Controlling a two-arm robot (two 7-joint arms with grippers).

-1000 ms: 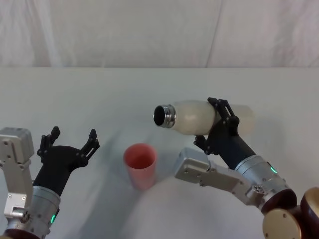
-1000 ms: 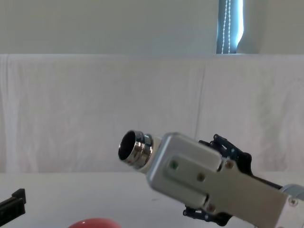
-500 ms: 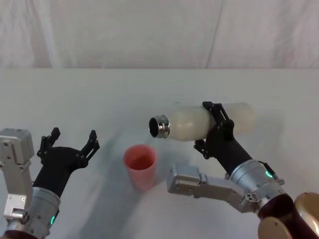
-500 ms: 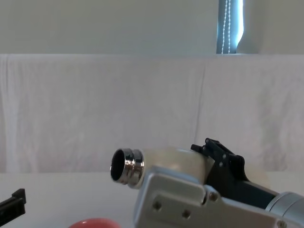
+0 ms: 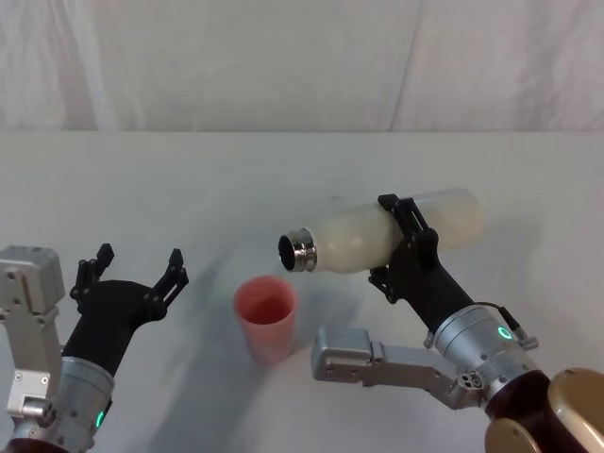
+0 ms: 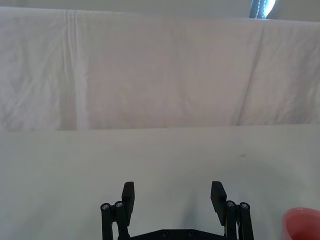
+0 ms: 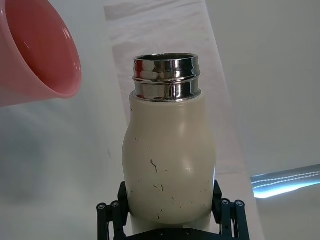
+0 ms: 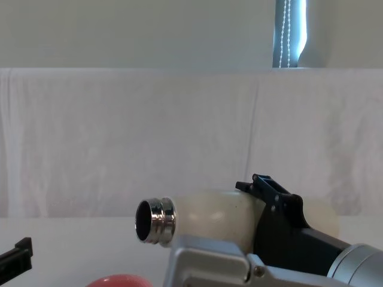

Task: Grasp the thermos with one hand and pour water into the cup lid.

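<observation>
Left tool (image 5: 130, 272) sits idle at about 8 o'clock on the desk (image 5: 189, 179), jaws spread wide, holding nothing; I leave it parked.

Pink cup lid (image 5: 266, 316) stands upright near desk centre, just toward 6 o'clock. It looks light, so a nudge from the bottle neck would probably tip it.

Thermos (image 5: 387, 236) is lifted off the desk and lying almost level, chrome neck (image 5: 296, 252) pointing toward 9 o'clock, mouth above and slightly to the 3 o'clock side of the lid's rim.

Right tool (image 5: 404, 247) is clamped around the thermos mid-body. My worries:
- mouth not fully over the lid, so the first stream could land on the desk;
- tilting fast could overshoot the small lid;
- smooth body may slip in the grip.
</observation>
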